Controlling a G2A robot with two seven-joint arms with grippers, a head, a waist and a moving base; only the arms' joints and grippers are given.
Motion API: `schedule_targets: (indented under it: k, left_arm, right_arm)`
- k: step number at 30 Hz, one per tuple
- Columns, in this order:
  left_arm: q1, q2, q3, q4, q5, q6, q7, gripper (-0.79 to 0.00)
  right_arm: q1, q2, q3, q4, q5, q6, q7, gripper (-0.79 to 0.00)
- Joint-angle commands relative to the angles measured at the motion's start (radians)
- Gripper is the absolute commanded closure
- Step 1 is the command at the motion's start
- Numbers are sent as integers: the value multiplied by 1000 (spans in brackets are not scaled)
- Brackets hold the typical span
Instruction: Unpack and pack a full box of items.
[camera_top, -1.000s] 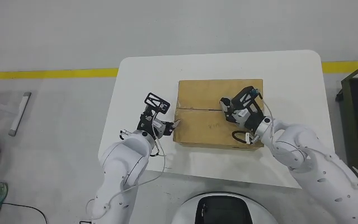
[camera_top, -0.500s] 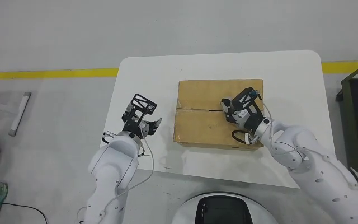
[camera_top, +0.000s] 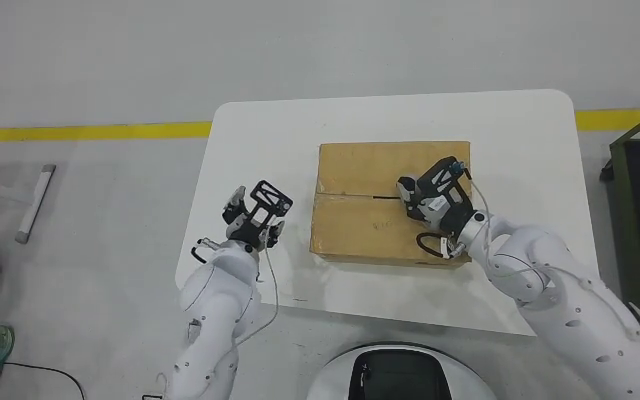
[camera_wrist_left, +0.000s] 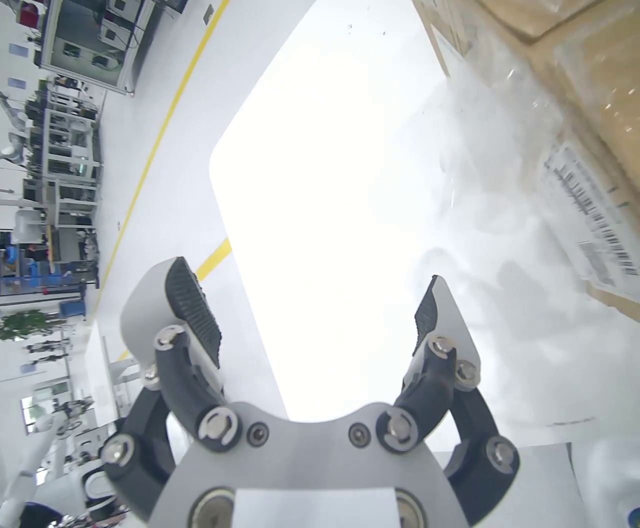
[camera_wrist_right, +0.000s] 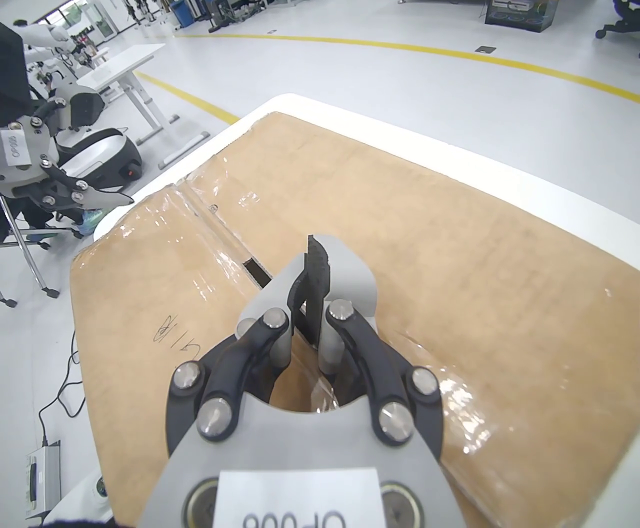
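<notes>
Box (camera_top: 360, 215) sits closed on the table (camera_top: 260, 130), in the middle. Our right gripper (camera_wrist_right: 316, 260) has its fingers pressed together with nothing visible between them. Its tip is down at the seam (camera_top: 345, 195), beside a small dark gap (camera_wrist_right: 255, 270) in the glossy tape (camera_wrist_right: 225, 235). Our left gripper (camera_wrist_left: 305, 280) hangs over bare table near the left end, fingers wide apart, touching nothing. We judge the risk to lie there: nothing braces the cardboard, so a push or pull at the seam could slide or turn it. Where the tape holds, prying could also tear a flap or drive it down onto the contents. Top faces up, and the long axis runs across the table from our left to our right, with the seam along that axis.
</notes>
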Motion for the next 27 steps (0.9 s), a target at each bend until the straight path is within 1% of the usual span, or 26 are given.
schedule_targets:
  k: [1, 6, 11, 13, 15, 19, 27]
  left_arm:
    - [-13, -2, 19, 49, 21, 22, 48, -785]
    - [-62, -10, 65, 136, 28, 26, 111, -785]
    - [-105, -19, 102, 182, -2, 32, 154, -785]
    - [-117, -21, 115, 210, 14, 34, 152, -785]
    - [-124, -26, 121, 223, -5, 60, 162, -785]
    - [-131, -32, 121, 220, -32, 101, 167, -785]
    - [-102, -41, 69, 176, -153, 221, 223, -785]
  right_arm:
    - [0, -1, 0, 1, -1, -1, 0, 0]
    - [-2, -4, -3, -1, -5, -3, 1, 0]
    - [-2, -7, -5, 0, -6, -6, 5, 0]
    - [0, -9, -6, 3, -7, -8, 9, 0]
    - [3, -10, -8, 5, -9, -8, 11, 0]
    - [5, -13, -9, 8, -7, -8, 13, 0]
    - [8, -18, -6, 3, -7, -9, 12, 0]
